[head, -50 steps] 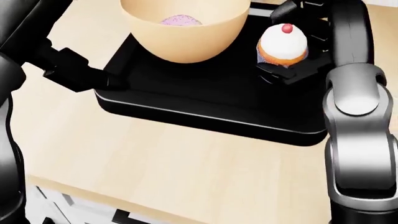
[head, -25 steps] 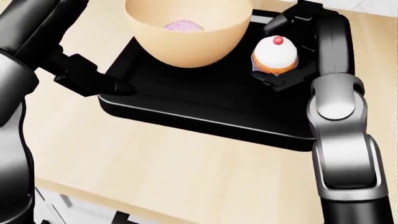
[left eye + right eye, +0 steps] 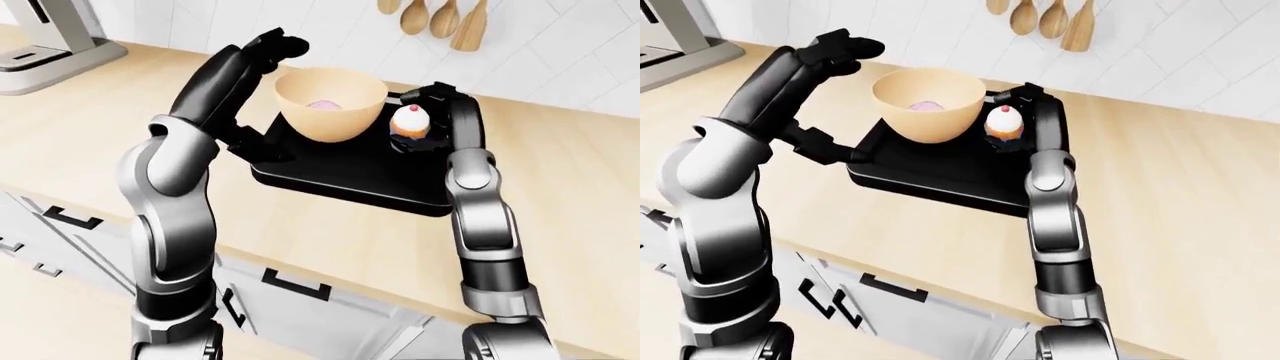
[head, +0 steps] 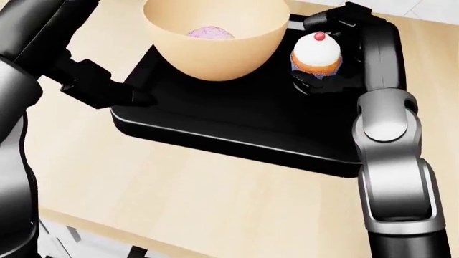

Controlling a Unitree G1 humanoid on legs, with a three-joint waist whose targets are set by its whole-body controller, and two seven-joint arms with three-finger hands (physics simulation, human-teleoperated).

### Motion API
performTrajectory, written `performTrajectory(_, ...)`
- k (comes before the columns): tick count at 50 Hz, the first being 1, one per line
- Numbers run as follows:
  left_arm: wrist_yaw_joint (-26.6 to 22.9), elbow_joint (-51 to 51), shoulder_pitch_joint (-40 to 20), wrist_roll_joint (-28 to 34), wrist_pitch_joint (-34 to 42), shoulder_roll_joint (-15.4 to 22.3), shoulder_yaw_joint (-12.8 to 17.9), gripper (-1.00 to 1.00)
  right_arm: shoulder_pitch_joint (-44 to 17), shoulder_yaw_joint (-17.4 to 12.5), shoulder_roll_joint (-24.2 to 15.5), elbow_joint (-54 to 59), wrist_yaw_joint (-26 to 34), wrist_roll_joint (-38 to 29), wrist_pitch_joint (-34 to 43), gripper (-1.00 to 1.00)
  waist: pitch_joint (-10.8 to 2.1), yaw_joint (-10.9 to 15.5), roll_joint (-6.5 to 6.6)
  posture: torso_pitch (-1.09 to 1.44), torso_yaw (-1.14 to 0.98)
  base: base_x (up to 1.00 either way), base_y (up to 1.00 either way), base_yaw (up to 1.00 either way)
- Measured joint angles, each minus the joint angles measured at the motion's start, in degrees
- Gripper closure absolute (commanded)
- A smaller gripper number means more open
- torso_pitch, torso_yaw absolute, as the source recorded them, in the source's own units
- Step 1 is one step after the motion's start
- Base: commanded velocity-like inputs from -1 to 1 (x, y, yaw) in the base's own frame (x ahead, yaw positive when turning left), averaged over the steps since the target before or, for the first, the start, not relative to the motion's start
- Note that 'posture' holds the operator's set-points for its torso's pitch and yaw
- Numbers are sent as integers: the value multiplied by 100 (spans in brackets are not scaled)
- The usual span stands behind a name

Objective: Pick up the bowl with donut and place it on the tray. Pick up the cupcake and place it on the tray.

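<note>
In the left-eye view, the bowl point(image 3: 331, 103) with the pink donut point(image 3: 326, 106) is seen standing on the black tray point(image 3: 345, 174), toward its left end. The cupcake point(image 3: 409, 121) is held over the tray's right end, just right of the bowl, with the fingers of the right hand point(image 3: 425, 120) closed round it. The left hand point(image 3: 268, 46) is raised, fingers loosely spread and holding nothing, up and left of the bowl.

In the head view, the cupcake point(image 4: 315, 55) is seen upright in the right hand point(image 4: 331, 54); whether its base touches the tray point(image 4: 237, 129) cannot be told. Setting it straight down is judged clear, though the bowl point(image 4: 215, 37) stands close on the left.

In the right-eye view, wooden spoons point(image 3: 1040, 18) are seen hanging on the wall, close together.
</note>
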Motion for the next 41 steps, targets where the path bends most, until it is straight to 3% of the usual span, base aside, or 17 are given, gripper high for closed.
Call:
performTrajectory(5,-17,-55,5,0,9,4,-2,-47,32,2,-4,-108,28,-16,52,3,-6,9,-3,0,0,0,0,0)
performTrajectory(12,-25,-30,2,7,16,3,0,-46,56,1,1,-145,58,-17,51,-38,-12,8,-14,0,0,0,0,0)
performTrajectory(16,-35,-42,1,16,26,-12,-20,-45,63,-6,0,-142,62,-17,34,-48,-13,11,-18,0,0,0,0,0)
performTrajectory(25,-49,-68,-11,27,32,-17,-16,-44,116,-37,-23,-357,128,-12,124,-38,-3,25,-23,0,0,0,0,0)
performTrajectory(34,1,-11,8,-21,19,-7,13,-44,183,-159,-236,-1917,685,-127,1246,-36,124,48,76,0,0,0,0,0)
performTrajectory(41,39,-39,29,-55,73,-41,-13,-48,-64,-315,-477,-3125,1136,-258,2275,-55,144,25,131,0,0,0,0,0)
